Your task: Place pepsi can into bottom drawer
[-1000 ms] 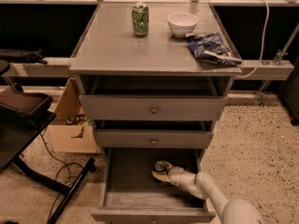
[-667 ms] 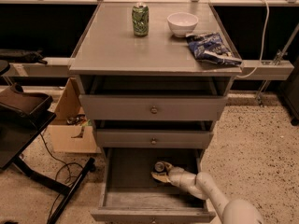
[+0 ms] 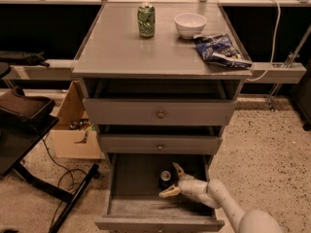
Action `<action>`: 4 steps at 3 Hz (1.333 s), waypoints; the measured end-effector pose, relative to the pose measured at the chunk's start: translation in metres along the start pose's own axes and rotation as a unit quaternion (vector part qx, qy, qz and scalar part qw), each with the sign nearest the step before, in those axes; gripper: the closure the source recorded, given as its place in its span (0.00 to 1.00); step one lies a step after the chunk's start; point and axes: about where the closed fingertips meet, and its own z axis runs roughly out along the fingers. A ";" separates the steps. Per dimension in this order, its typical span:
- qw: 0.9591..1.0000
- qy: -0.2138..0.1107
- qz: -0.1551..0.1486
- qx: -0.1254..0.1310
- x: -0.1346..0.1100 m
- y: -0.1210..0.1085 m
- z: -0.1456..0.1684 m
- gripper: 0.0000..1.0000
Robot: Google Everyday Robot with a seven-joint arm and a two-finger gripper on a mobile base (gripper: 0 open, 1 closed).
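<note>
The tabletop (image 3: 121,52) is smooth grey with a soft sheen. On it, the green can (image 3: 146,20) looks like glossy metal, the bowl (image 3: 190,24) is white and glazed-smooth, and the bag (image 3: 221,50) is crinkled, shiny foil or plastic. The upper drawer fronts (image 3: 121,111) are matt grey with dull metal knobs (image 3: 160,114).

Inside the bottom drawer (image 3: 146,210), with its matt, scuffed floor, the gripper (image 3: 171,182) spreads smooth cream plastic-looking fingers (image 3: 168,193) either side of the pepsi can (image 3: 165,177), which is dark with a silvery metal top.

The box (image 3: 68,125) is matt cardboard, and the floor (image 3: 272,149) is speckled.

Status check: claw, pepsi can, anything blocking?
Claw open, inside bottom drawer. Pepsi can upright on drawer floor, between the fingers. No obstruction seen.
</note>
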 end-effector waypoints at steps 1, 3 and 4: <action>0.999 0.023 -0.045 -0.007 -0.022 0.007 -0.030 0.00; 0.986 0.162 -0.043 0.023 -0.066 0.001 -0.158 0.00; 0.970 0.230 -0.019 0.079 -0.098 -0.003 -0.224 0.00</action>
